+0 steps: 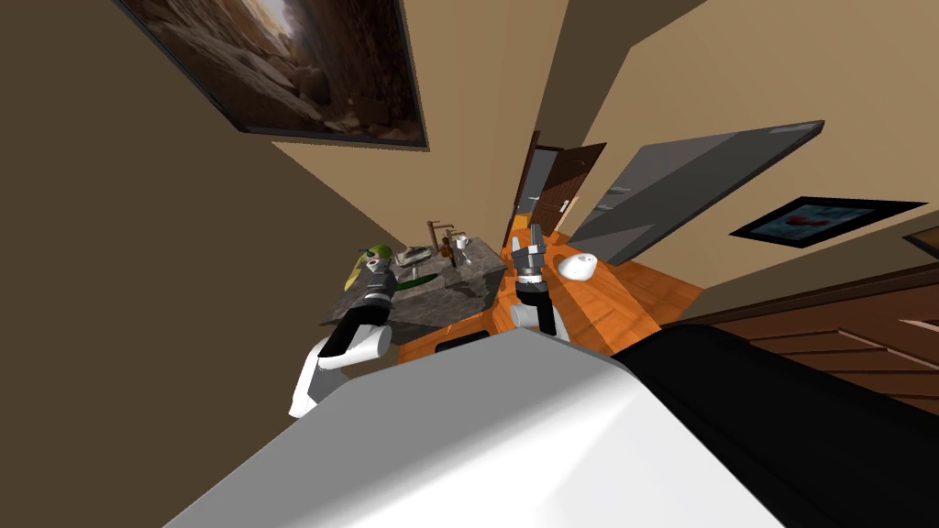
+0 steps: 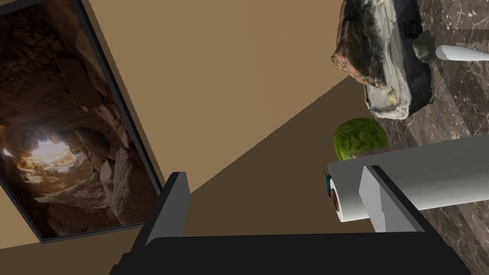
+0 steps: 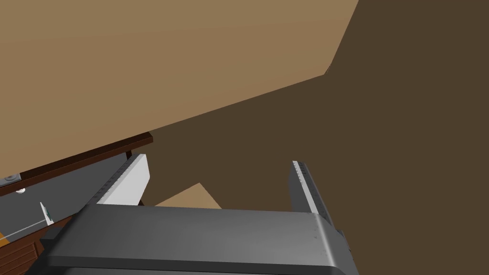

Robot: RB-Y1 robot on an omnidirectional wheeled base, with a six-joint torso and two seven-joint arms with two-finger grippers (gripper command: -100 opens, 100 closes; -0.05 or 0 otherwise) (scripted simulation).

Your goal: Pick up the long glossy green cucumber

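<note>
Cucumber (image 1: 415,280) on dark marbled counter (image 1: 433,308), near green lettuce (image 2: 360,138)

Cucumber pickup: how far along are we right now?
Done: I'm at the dark marble counter. In hand: nothing; the left gripper hangs open by a paper towel roll, the right gripper open too, beside the counter. Left: the cucumber lies untouched on the counter, so reaching, closing and lifting all remain.

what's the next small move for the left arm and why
Probably turn the left gripper rightward and down toward the cucumber: its open fingers point past the paper towel roll and lettuce at the wall, while the cucumber lies on the dark counter just to its right.
</note>
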